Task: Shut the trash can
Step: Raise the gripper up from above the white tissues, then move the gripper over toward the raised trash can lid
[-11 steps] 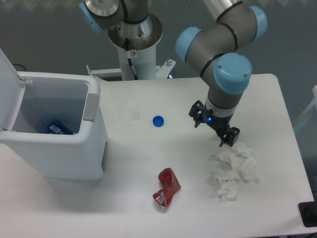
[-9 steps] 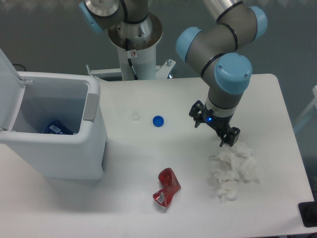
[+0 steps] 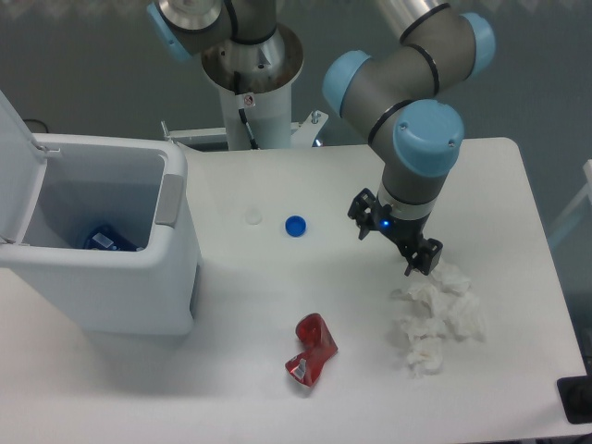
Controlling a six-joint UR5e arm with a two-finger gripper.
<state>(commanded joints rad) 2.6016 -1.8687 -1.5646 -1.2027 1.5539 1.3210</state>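
While the trash can (image 3: 102,268) stands upright, lid (image 3: 14,139) raised at left, gripper (image 3: 396,242) spread, empty, high above the table near crumpled tissue (image 3: 435,319).

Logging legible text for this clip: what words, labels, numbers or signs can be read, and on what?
None can be read.
Sticker on the robot base column: red and white, too small to read.
Crushed red can: pale label patch, blurred.
Blue packet inside the trash can: print unreadable.
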